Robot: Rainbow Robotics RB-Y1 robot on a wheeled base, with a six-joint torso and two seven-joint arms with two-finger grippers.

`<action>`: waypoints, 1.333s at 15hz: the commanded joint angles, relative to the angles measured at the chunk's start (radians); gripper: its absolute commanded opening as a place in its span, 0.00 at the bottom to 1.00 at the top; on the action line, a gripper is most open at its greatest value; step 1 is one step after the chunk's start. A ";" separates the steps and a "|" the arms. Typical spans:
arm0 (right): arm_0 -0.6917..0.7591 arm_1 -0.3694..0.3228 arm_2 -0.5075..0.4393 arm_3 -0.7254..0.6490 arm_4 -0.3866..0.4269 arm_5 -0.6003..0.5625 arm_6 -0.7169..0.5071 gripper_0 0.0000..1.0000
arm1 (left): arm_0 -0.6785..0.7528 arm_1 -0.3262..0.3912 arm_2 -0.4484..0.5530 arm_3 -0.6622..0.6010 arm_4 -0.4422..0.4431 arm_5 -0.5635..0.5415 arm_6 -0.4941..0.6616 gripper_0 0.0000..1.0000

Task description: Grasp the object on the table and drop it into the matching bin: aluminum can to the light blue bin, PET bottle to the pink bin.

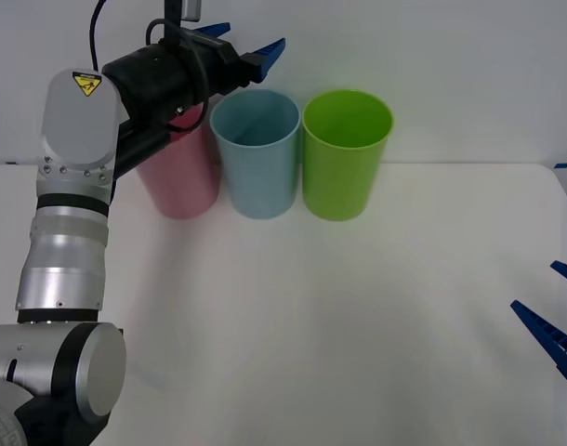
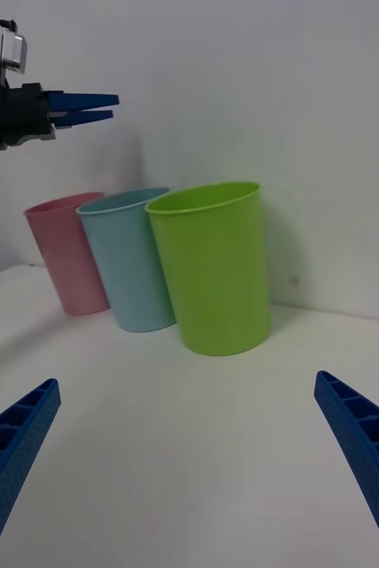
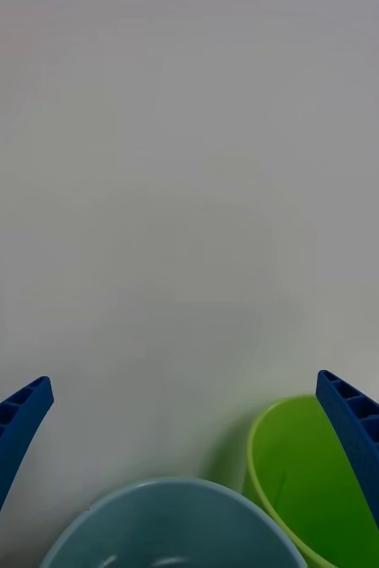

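Front view: we find the left gripper (image 1: 248, 46) spread empty above the blue bin (image 1: 257, 153) — no can on the table (image 1: 358, 307). Right gripper (image 1: 555, 307) idles — spread. Cans handle light, slippery; grip mid-body.

A lime green bin (image 1: 347, 153) stands upright on the table near its far edge, at the right end of a row of three; its rim is wider than its base and its mouth is open; its inside looks bare where the front view shows it; a plain white wall (image 1: 432, 74) rises behind the far edge; a faint round spot (image 2: 293, 280) marks that wall low down.
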State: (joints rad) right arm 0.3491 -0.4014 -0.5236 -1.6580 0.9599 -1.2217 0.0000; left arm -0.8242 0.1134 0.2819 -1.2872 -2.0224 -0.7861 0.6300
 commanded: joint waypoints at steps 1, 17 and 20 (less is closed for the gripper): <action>0.000 0.000 0.000 0.000 0.000 0.000 0.000 1.00 | 0.020 0.019 -0.004 -0.001 0.054 -0.012 -0.021 1.00; 0.000 0.000 0.000 0.000 0.000 0.000 0.000 1.00 | 0.642 0.287 0.031 -0.431 0.648 -0.128 -0.208 1.00; 0.000 0.000 0.000 0.000 0.000 0.000 0.000 1.00 | 0.792 0.325 0.109 -0.500 0.709 -0.216 -0.231 1.00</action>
State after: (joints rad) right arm 0.3491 -0.4014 -0.5236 -1.6581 0.9599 -1.2217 0.0000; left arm -0.0689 0.4307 0.3699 -1.7732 -1.3269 -0.9779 0.4061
